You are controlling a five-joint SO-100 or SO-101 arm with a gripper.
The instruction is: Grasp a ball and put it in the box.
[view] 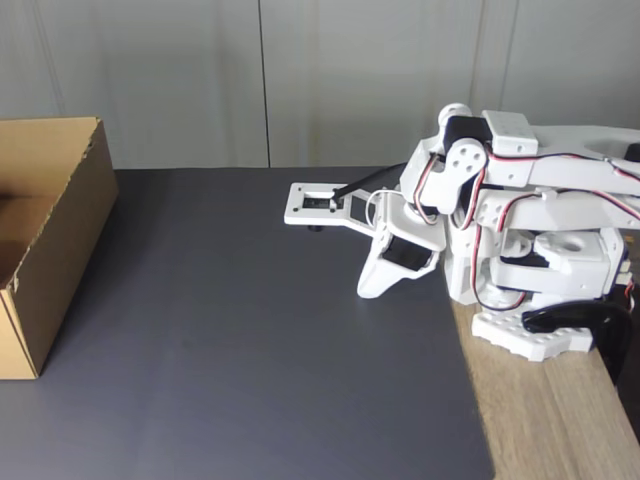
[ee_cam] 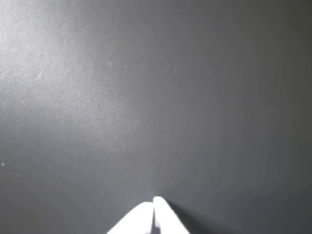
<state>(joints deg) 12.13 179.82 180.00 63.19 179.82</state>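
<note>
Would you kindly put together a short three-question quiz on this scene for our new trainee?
1. True or false: in the wrist view, the white two-finger gripper is shut with nothing between its fingertips.
2. In the fixed view, where does the large plain brown corrugated cardboard box stand? A: at the left edge. B: at the right edge. C: directly under the arm.
3. Fill in: in the fixed view, the gripper is just above the dark grey ____.

Key: 1 true; 2 A; 3 mat.
</note>
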